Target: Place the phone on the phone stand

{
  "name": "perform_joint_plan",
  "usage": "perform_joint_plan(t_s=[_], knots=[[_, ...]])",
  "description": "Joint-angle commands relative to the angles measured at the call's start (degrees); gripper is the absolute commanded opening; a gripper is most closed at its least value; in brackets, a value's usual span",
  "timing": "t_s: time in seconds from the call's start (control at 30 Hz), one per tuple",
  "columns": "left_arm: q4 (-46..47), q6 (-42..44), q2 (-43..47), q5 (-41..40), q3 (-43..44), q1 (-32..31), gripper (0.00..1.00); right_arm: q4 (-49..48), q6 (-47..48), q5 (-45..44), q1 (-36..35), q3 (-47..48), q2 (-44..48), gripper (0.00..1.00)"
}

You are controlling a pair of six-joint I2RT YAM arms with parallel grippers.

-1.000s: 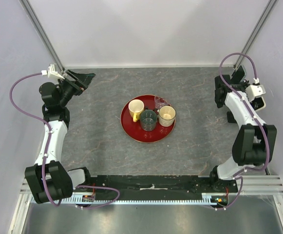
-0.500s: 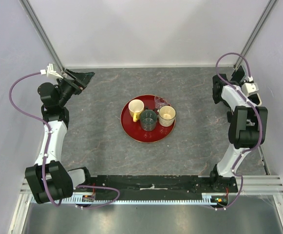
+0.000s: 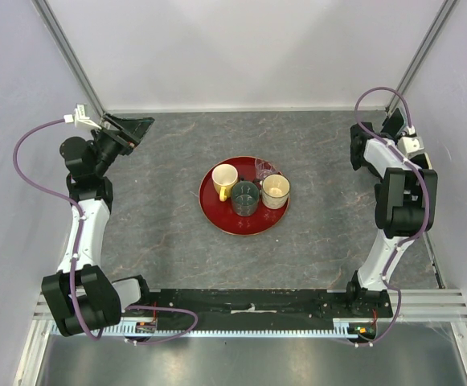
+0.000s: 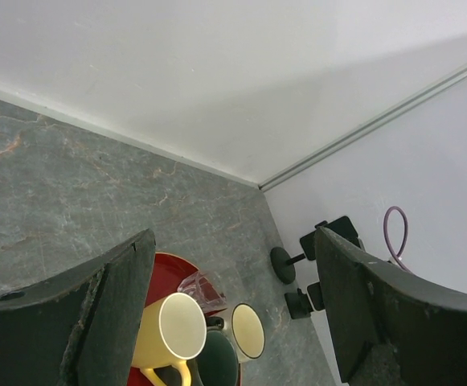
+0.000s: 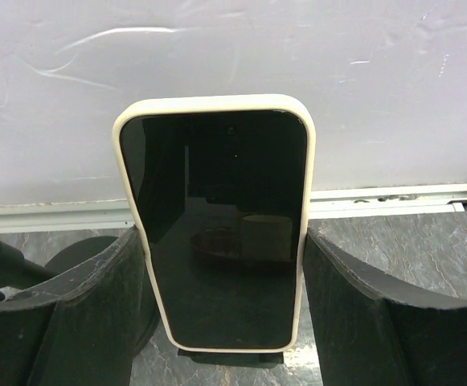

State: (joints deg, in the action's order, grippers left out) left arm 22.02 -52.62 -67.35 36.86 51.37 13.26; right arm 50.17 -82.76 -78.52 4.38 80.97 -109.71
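Observation:
The phone (image 5: 217, 225), black screen in a cream case, stands upright facing the right wrist camera, close to the right wall. My right gripper (image 5: 225, 265) is shut on the phone, one finger pressing each long edge. A black ledge of the phone stand (image 5: 225, 359) shows just under the phone's bottom edge, and the stand's round base (image 5: 96, 257) is at the left. In the top view my right gripper (image 3: 394, 122) is in the far right corner. The stand's base also shows in the left wrist view (image 4: 282, 264). My left gripper (image 3: 130, 129) is open and empty, raised at the far left.
A red tray (image 3: 217, 211) in the middle of the table holds a yellow mug (image 3: 224, 179), a dark green cup (image 3: 244, 197), a cream cup (image 3: 275, 190) and a clear glass (image 3: 264, 169). Walls close the back and both sides. The right arm's purple cable (image 3: 382, 92) loops over the corner.
The right arm has folded up, its elbow swinging in and back toward the far right corner while the wrist stays there. The left arm has barely moved.

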Motion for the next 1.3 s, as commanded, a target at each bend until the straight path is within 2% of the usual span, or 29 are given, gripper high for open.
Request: perform_joint_plan(t_s=[0.0, 0.67, 0.77, 1.07, 1.1, 1.17, 1.2, 1.27], knots=[[3.6, -2.2, 0.6, 2.3, 0.4, 0.5, 0.85, -0.7, -2.5, -6.9, 0.6, 2.5, -0.2, 0.00], [4.9, -3.4, 0.0, 3.0, 0.0, 1.5, 0.85, 1.0, -6.6, -3.1, 0.9, 2.3, -5.0, 0.00], [5.0, -3.5, 0.0, 3.0, 0.0, 1.8, 0.85, 5.0, -10.7, -2.5, 0.5, 2.4, -5.3, 0.08], [5.0, -3.5, 0.2, 2.9, -0.2, 1.9, 0.85, 15.7, -19.1, -1.2, -0.1, 5.9, -7.6, 0.21], [5.0, -3.5, 0.2, 2.9, -0.2, 1.9, 0.85, 16.4, -19.5, -1.2, -0.1, 6.1, -7.7, 0.30], [5.0, -3.5, 0.1, 2.9, -0.2, 2.0, 0.85, 16.9, -20.1, -1.2, -0.1, 6.0, -7.7, 0.40], [5.0, -3.5, 0.1, 2.8, -0.2, 2.0, 0.85, 17.1, -20.1, -1.3, -0.2, 5.9, -7.5, 0.53], [5.0, -3.5, 0.1, 2.9, -0.2, 2.0, 0.85, 17.2, -20.2, -1.5, -0.4, 5.5, -7.4, 0.62]])
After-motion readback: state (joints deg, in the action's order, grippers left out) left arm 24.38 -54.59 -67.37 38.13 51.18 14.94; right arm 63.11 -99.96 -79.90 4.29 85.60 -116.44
